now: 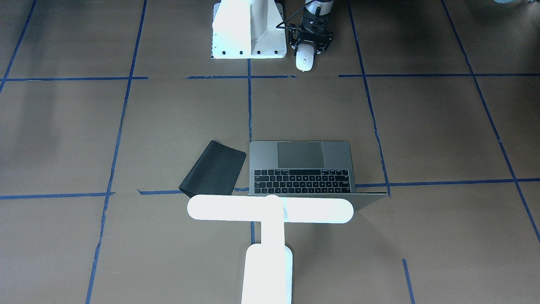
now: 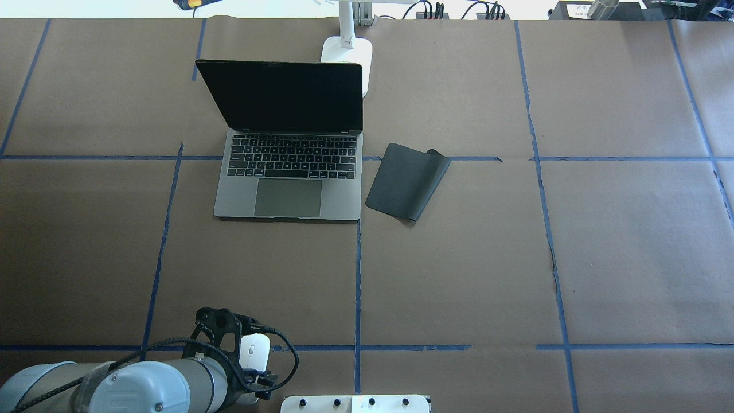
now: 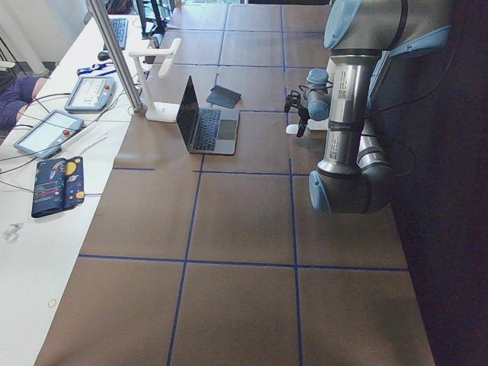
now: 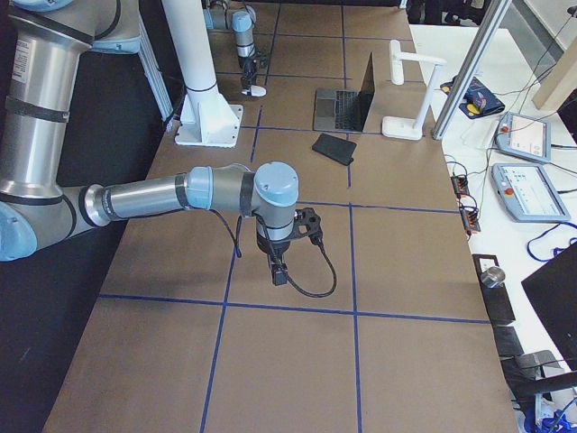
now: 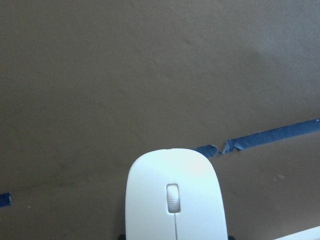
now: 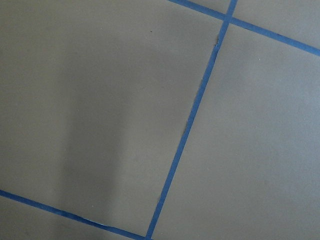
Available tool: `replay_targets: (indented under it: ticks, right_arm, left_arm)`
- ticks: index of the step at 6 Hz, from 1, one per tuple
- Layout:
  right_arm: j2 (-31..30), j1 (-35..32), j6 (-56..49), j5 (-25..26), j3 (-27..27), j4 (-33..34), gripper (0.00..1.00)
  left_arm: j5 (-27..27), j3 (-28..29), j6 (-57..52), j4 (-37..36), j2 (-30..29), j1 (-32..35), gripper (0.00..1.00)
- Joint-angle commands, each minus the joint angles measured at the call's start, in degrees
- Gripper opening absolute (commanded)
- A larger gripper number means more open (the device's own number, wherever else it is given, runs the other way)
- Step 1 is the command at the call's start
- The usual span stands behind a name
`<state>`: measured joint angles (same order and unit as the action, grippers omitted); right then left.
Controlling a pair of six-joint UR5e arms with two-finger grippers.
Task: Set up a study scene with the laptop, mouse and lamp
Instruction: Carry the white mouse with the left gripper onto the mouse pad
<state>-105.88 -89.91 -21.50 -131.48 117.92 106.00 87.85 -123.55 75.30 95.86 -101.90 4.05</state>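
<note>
The white mouse (image 2: 254,350) lies between the jaws of my left gripper (image 2: 248,358) at the near left of the table, beside the robot's base. It also shows in the left wrist view (image 5: 175,200) and the front-facing view (image 1: 304,60). The gripper is shut on it. The grey laptop (image 2: 287,172) stands open at the far middle. The white lamp (image 1: 270,211) stands behind it, its base (image 2: 347,51) at the far edge. My right gripper (image 4: 279,271) hovers over bare table far to the right. I cannot tell if it is open or shut.
A black mouse pad (image 2: 407,180) lies right of the laptop, one corner curled up. The white flared pedestal (image 1: 249,29) stands next to the left gripper. Blue tape lines (image 6: 190,115) cross the brown table. Tablets and cables lie on the side bench (image 3: 46,130).
</note>
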Motion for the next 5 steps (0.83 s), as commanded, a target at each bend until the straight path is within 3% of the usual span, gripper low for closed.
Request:
replay_targets:
  ticks: [1, 3, 5]
  right_arm:
    - [0.0, 0.0, -0.1, 0.0, 0.0, 0.0, 1.0]
    - [0.0, 0.0, -0.1, 0.0, 0.0, 0.0, 1.0]
    - [0.0, 0.0, -0.1, -0.1, 0.0, 0.0, 1.0]
  left_arm:
    - [2.7, 0.1, -3.2, -8.2, -7.9, 5.0, 0.09]
    - [7.1, 2.9, -3.8, -10.4, -16.5, 10.6, 0.09]
    - [9.4, 18.5, -5.2, -9.6, -30.7, 14.9, 0.09]
